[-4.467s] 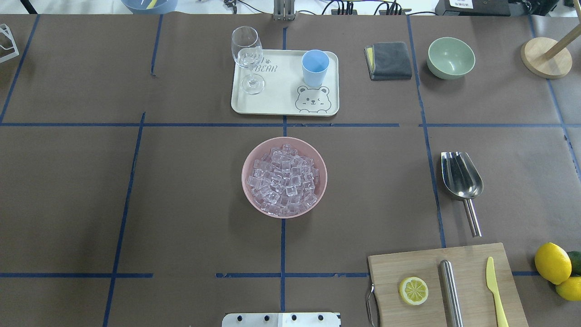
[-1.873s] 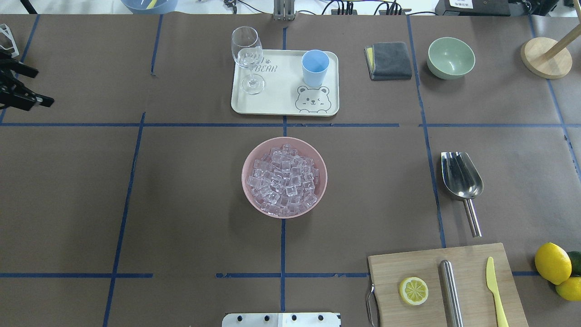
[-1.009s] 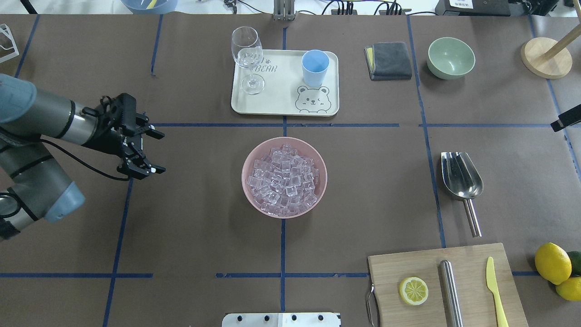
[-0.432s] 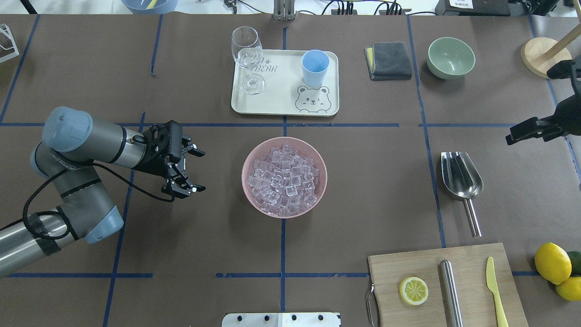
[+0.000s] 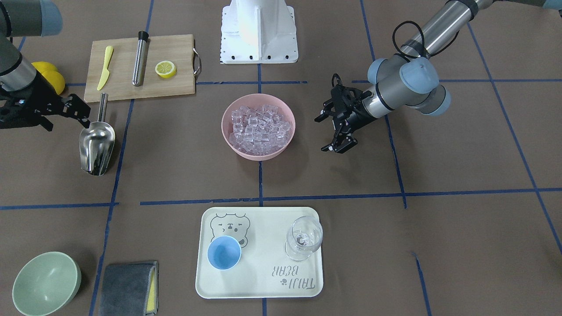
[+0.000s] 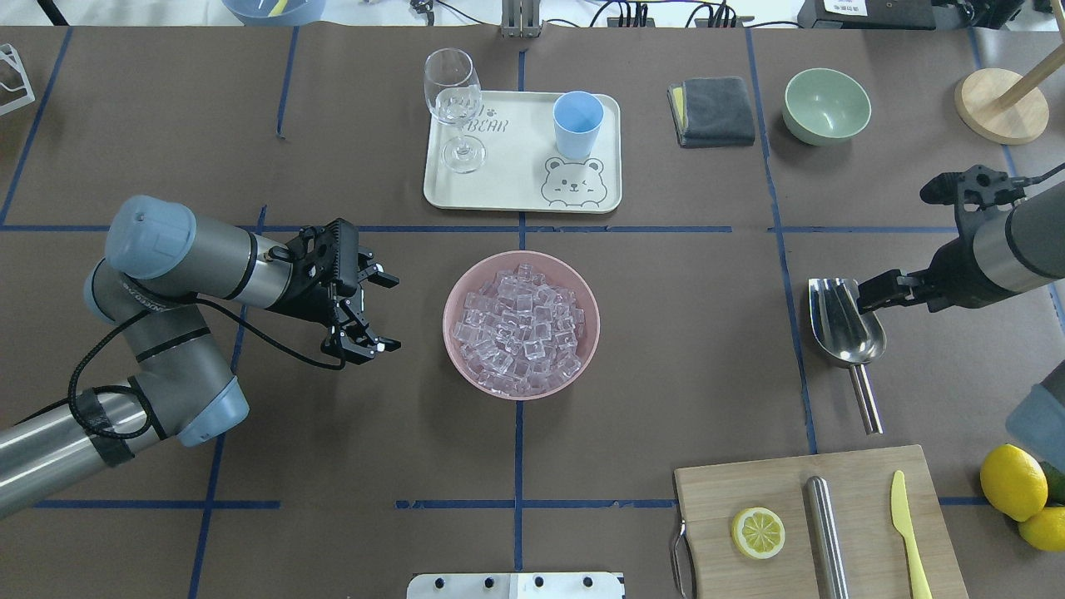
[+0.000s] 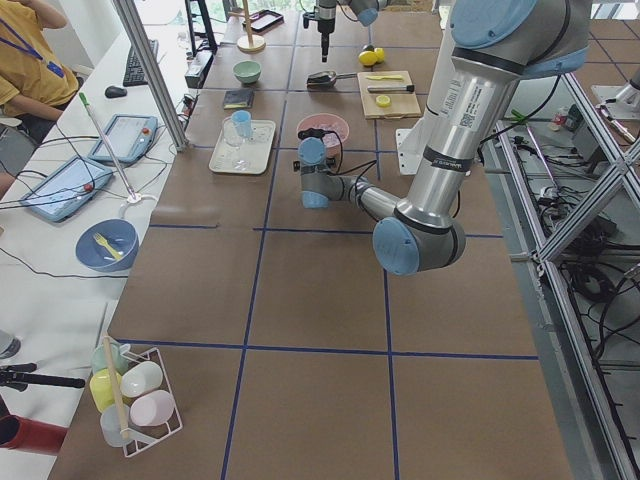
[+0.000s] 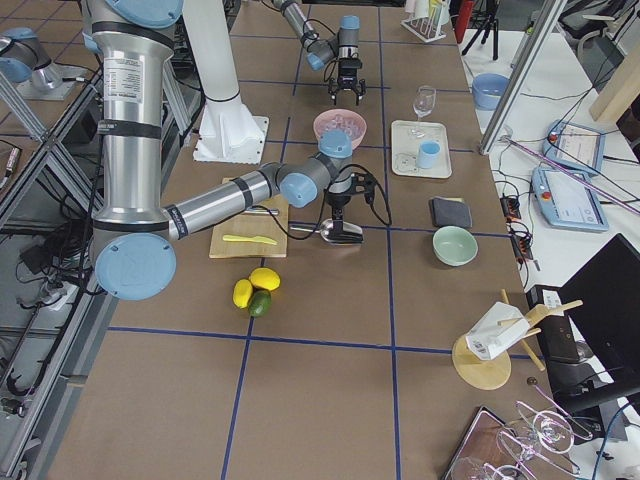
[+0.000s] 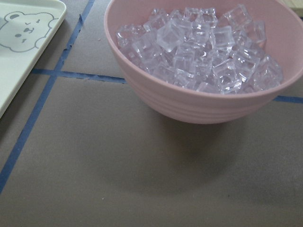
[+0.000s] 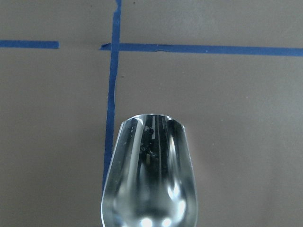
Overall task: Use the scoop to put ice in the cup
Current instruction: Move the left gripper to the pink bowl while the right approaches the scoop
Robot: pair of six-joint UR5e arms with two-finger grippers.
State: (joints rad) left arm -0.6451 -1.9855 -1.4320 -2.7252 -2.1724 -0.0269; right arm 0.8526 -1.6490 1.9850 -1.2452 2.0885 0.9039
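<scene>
The scoop (image 6: 844,320) lies flat on the robot's right side, well apart from the pink bowl (image 6: 449,324) heaped with ice (image 6: 520,329). Its long axis runs away from the robot, trough far and thin handle (image 6: 865,399) pointing back toward the cutting board (image 6: 749,482). The right gripper (image 5: 67,121), fingers spread, hangs by the trough's far end, so I'd judge the handle lies back toward the robot from it. The left gripper (image 6: 389,312), also spread, sits just beside the bowl. The cup (image 6: 577,123) stands on the tray (image 6: 516,187), empty. The right wrist view shows only the trough's mouth; the overhead and front views show the handle.
</scene>
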